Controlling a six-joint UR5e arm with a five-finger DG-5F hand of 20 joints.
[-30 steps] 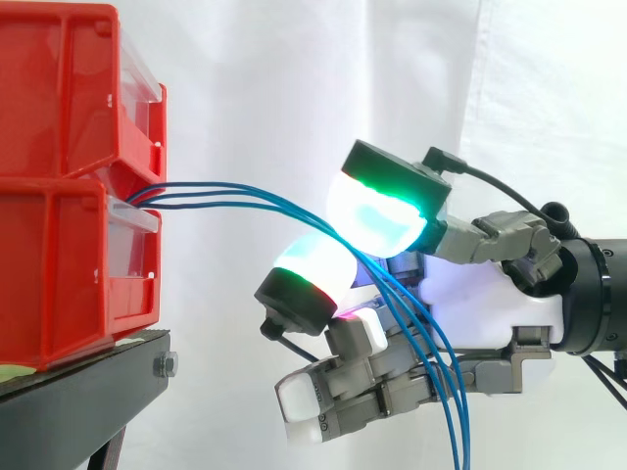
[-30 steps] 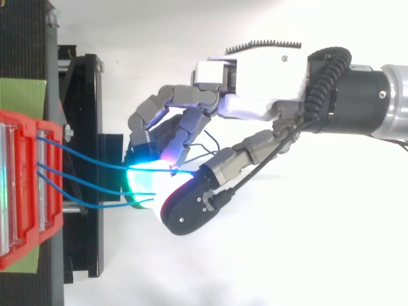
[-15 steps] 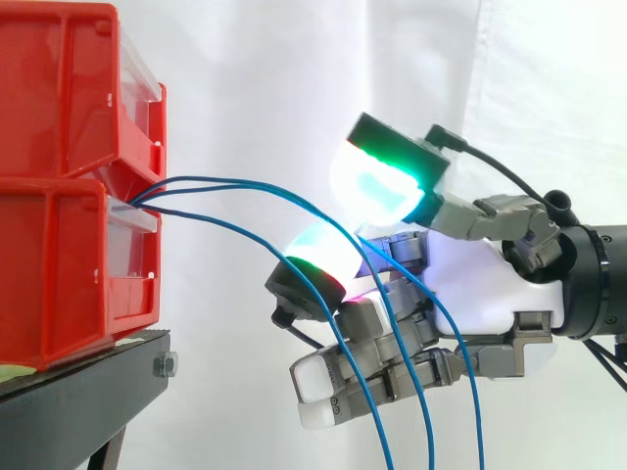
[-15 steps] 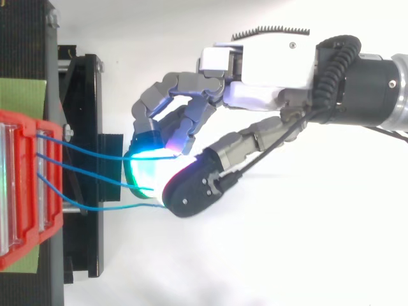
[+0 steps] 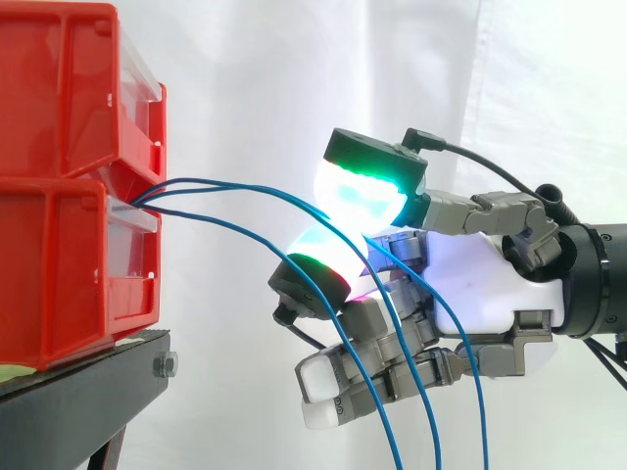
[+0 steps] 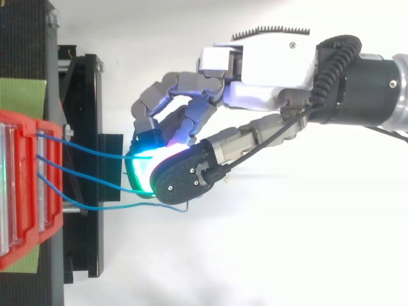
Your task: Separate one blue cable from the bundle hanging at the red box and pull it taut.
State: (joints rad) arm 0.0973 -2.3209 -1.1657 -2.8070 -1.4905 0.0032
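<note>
Looking at the front of the side view, two loose strands of the bundle droop across the hand at centre right. Behind them the glowing pads are curled together on a blue cable, though a second might be caught in there too. So it's the separating step, I reckon. Next it needs a pull to the right until that saggy arc straightens. Further back at the left, the cables come out of the red box on its black stand.

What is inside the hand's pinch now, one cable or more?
Blue cables from the red box run in between the hand's closed pads; how many are pinched is covered. Two cables hang outside.
</note>
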